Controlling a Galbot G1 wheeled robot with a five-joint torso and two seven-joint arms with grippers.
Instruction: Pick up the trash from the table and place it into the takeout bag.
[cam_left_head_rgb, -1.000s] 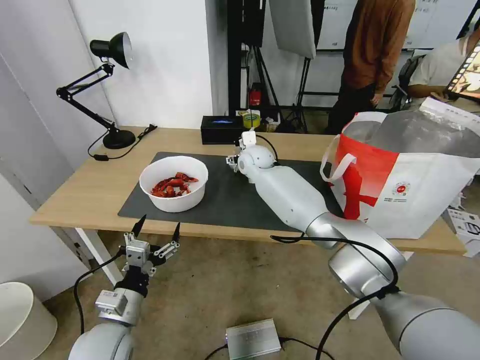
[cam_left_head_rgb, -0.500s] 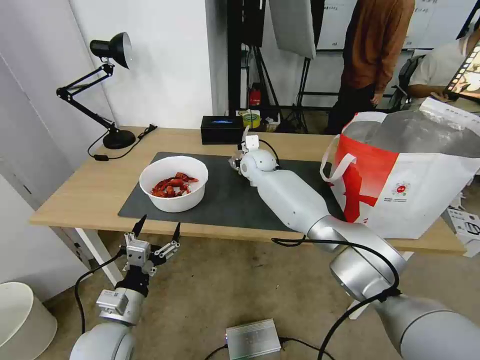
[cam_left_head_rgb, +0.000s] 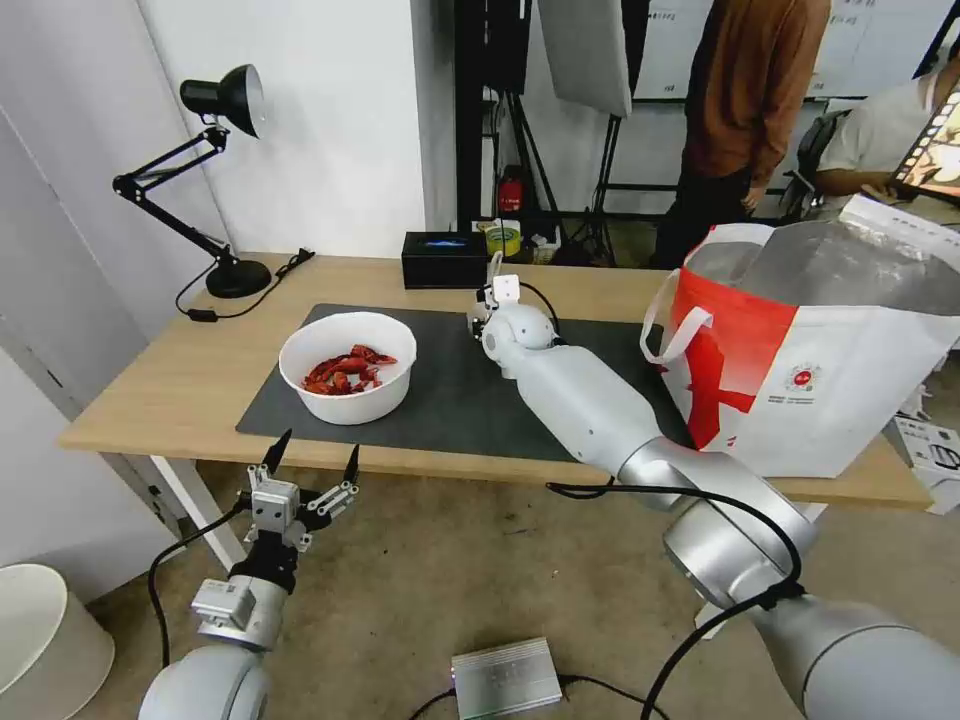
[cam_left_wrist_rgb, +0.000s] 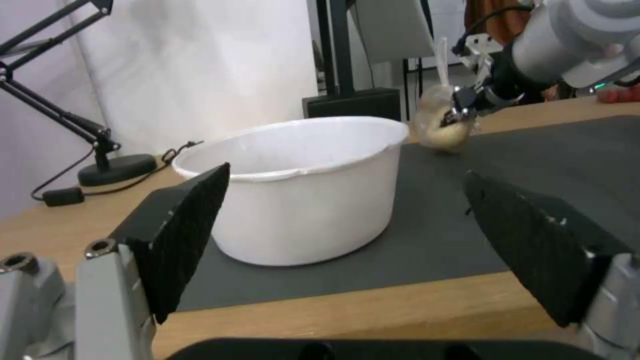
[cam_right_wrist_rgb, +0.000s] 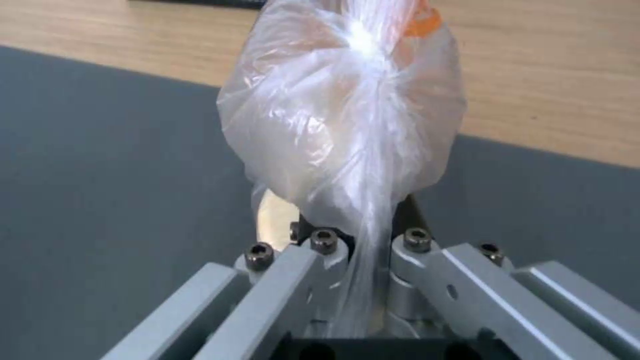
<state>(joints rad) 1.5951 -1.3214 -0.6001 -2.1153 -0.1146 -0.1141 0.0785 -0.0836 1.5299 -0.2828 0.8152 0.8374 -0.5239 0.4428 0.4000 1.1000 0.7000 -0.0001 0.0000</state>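
Observation:
A white bowl (cam_left_head_rgb: 347, 365) of red shells stands on the dark mat (cam_left_head_rgb: 470, 400) of the light-wood table (cam_left_head_rgb: 200, 370). My right gripper (cam_left_head_rgb: 480, 322) reaches over the far part of the mat. It is shut on the small knotted clear bag (cam_right_wrist_rgb: 347, 115), which rests on the mat (cam_left_wrist_rgb: 440, 125). The takeout bag (cam_left_head_rgb: 810, 350), white with a red panel and foil lining, stands open at the table's right end. My left gripper (cam_left_head_rgb: 312, 455) hovers open in front of the table's edge, facing the bowl (cam_left_wrist_rgb: 300, 185) with nothing between its fingers.
A black desk lamp (cam_left_head_rgb: 215, 180) stands at the back left, its cord trailing on the wood. A black box (cam_left_head_rgb: 443, 258) sits at the back edge behind the mat. On the floor lie a silver box (cam_left_head_rgb: 505, 675) and a white bin (cam_left_head_rgb: 40, 640).
My right arm has barely moved, but its gripper has closed on the knotted bag. The left arm and the bowl have not moved.

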